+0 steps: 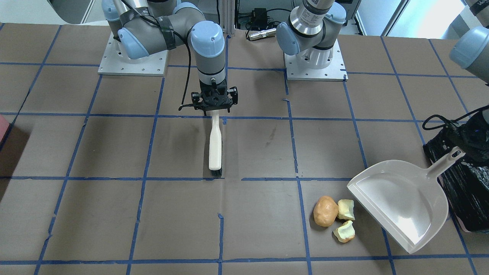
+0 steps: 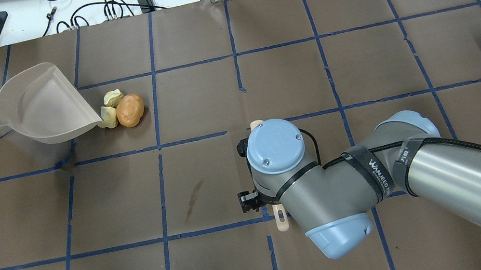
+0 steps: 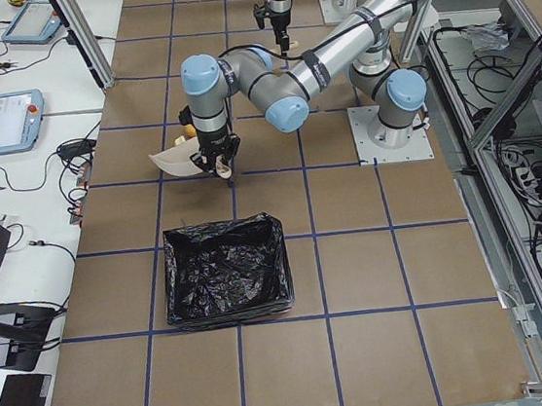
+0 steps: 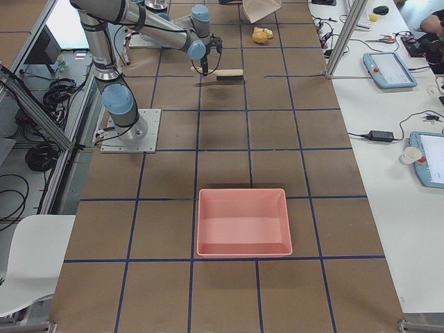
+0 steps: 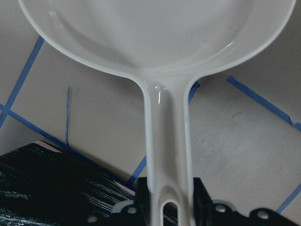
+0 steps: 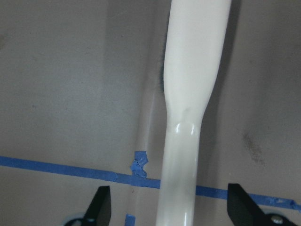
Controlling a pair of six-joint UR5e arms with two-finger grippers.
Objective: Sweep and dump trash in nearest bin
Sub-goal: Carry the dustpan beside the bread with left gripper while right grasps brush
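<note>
Brownish-orange trash sits nearest us in the front view: a potato-shaped lump (image 1: 325,216) on the table (image 1: 114,229), with two pale yellow-green chunks (image 1: 346,209) just beside it. Right next to them we see the open mouth of a pale dustpan (image 1: 401,202), turned toward the three pieces. Its handle runs back to the left hand (image 5: 171,209), which is clenched on it, a finger pressed to each side. Behind that hand the bin (image 1: 466,191), lined with a crinkled black bag, stands at the table's end on the robot's left, near the trash. Farther back, toward the middle, a white brush (image 1: 215,147) lies flat with its dark bristles pointing our way. The right hand (image 1: 214,110) hovers over the end of its handle, spread wide, fingers (image 6: 101,205) clear of the handle on both sides. A pink tray (image 4: 242,222) sits well apart at the opposite end.
</note>
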